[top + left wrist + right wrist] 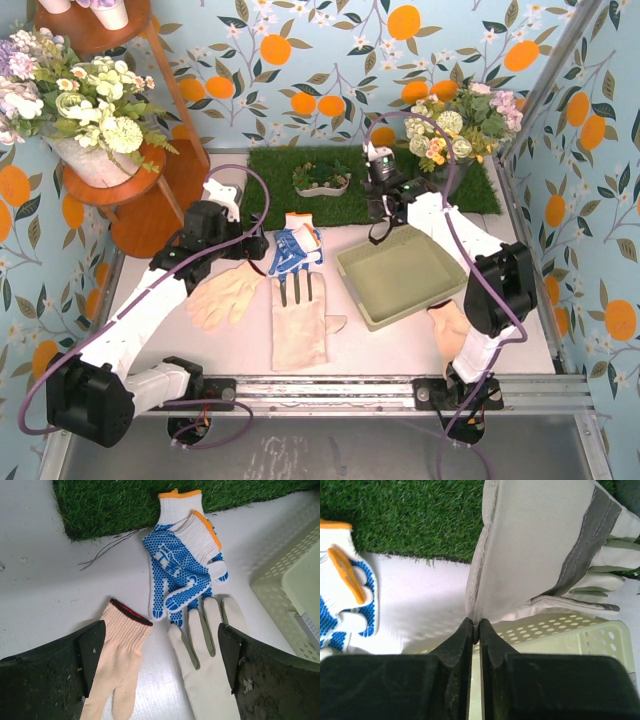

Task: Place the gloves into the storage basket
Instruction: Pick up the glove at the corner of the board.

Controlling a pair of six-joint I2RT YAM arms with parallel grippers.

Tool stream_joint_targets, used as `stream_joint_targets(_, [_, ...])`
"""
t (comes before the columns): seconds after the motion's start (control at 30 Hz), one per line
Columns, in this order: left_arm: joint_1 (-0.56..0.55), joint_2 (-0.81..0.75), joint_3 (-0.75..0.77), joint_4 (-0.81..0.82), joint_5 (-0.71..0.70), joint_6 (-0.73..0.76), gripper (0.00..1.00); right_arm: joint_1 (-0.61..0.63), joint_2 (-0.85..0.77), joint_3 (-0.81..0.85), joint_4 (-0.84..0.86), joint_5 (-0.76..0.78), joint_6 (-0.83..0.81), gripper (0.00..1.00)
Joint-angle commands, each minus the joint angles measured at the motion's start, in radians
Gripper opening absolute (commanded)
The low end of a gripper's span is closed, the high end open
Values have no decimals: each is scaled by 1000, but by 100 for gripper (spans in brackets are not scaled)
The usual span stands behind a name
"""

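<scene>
Right wrist view: the right claw (475, 626) is pinched tight on the edge of a grey-and-cream work glove (535, 545). The glove spreads out beyond the jaws, over the perforated rim of the storage basket (560, 630).

The left claw (160, 630) stands wide open and holds nothing. It is to the left of the basket, over the cuff of a peach-tan glove (120, 655) and the fingers of a second work glove (210, 685).

From above, that second work glove lies flat on the table (400, 345), just left of the basket's near corner. The peach-tan glove is farther left of it.

Two blue-and-white gloves (175, 570) with orange cuffs lie one atop the other, left of the basket's far corner. Their fingertips touch the second work glove's fingers.

Another peach-tan glove (450, 325) lies on the near side of the basket, partly under the right arm.

A grass mat (280, 175) lies beyond the basket's far side. The basket's floor is bare in the overhead view.
</scene>
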Motion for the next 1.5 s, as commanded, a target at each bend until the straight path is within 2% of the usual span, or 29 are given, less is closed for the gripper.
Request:
stream_joint_targets(0.0, [5, -53, 12, 51, 58, 34, 97, 20, -105, 3, 15, -96, -2, 0])
stream_joint_targets(0.33, [5, -144, -6, 180, 178, 34, 97, 96, -251, 34, 15, -320, 13, 0])
stream_joint_targets(0.6, [4, -191, 63, 186, 326, 111, 97, 173, -364, -2, -13, -685, -114, 0])
stream_joint_targets(0.73, [4, -213, 93, 163, 455, 152, 97, 250, -444, -69, -10, -766, -147, 0])
stream_joint_targets(0.97, [5, -214, 105, 182, 730, 143, 97, 295, -517, -122, -13, -974, -163, 0])
stream_joint_targets(1.2, [4, -178, 111, 207, 1002, 117, 97, 310, -554, -129, -35, -1040, -177, 0])
stream_joint_targets(1.3, [5, -180, 108, 225, 1026, 113, 95, 310, -562, -127, -55, -1045, -185, 0])
stream_joint_targets(1.47, [5, -158, 98, 257, 1047, 95, 84, 312, -562, -127, -88, -1073, -209, 0])
